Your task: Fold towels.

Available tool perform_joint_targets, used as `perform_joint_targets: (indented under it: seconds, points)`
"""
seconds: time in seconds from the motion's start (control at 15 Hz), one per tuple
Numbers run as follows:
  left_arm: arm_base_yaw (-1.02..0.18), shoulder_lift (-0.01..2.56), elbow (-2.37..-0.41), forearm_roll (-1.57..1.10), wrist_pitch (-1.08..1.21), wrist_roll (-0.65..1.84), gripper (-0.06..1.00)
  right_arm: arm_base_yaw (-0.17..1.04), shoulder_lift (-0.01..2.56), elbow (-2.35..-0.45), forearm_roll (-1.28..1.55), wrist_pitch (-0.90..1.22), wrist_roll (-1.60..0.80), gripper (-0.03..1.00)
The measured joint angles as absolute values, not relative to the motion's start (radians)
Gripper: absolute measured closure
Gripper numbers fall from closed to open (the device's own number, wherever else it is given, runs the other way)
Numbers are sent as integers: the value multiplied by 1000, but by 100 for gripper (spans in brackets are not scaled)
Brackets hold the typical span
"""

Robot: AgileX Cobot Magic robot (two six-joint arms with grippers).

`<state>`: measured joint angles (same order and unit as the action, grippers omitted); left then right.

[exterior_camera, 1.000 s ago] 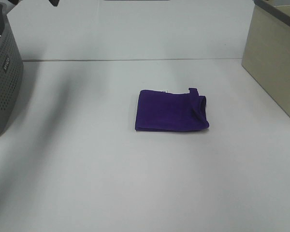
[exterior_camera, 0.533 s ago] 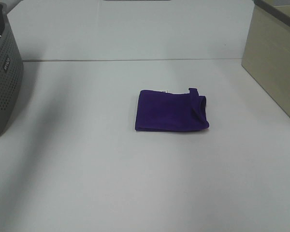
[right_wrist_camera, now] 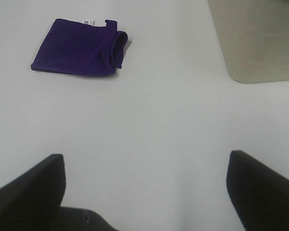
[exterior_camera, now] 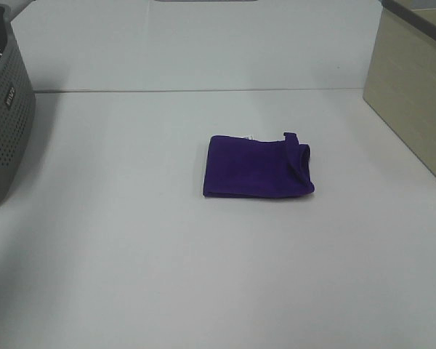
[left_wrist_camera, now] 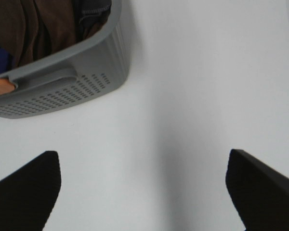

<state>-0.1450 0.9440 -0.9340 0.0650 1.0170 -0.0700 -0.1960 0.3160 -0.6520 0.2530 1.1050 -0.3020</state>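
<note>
The deep purple towel (exterior_camera: 258, 166) lies folded into a small rectangle near the middle of the white table, a rolled edge on its right side and a small white tag (exterior_camera: 248, 137) on its far edge. It also shows in the right wrist view (right_wrist_camera: 79, 47). Neither arm shows in the exterior high view. My left gripper (left_wrist_camera: 143, 192) is open and empty above bare table beside the grey basket. My right gripper (right_wrist_camera: 145, 192) is open and empty, well away from the towel.
A grey perforated basket (exterior_camera: 3, 109) stands at the left edge; the left wrist view shows brown and other cloths inside it (left_wrist_camera: 62, 67). A beige bin (exterior_camera: 414, 87) stands at the right edge and also shows in the right wrist view (right_wrist_camera: 260, 38).
A dark arm part at the top left of the exterior high view has drawn back out of the frame. The towel has not moved.
</note>
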Motion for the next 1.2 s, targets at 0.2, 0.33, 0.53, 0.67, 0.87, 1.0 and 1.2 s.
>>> perform_joint_targets:
  seconds: [0.2,0.33,0.53,0.67,0.87,1.0,1.2]
  points:
    - [-145,730,-769,66,999,-15,9,-196,87,-576,252,1127,-249,9]
    - [-145,610,-686,66,977,0,9,-196,11,-554,239,1129,-213,9]
    - [-145,288,-517,64,913,0,9,-196,-4,-536,191,1140,-171,9]
    - [-145,181,-486,63,851,-31,9,-196,-4,-514,161,1091,-167,9]
    - [-145,75,-443,27,742,-46,9,-196,-4,-503,146,1069,-164,9]
    - [-145,63,-462,-14,785,-34,9,-196,-4,-501,146,1069,-164,9]
    - [-145,61,-499,0,1026,-27,9,-196,-4,-501,145,1069,-164,9]
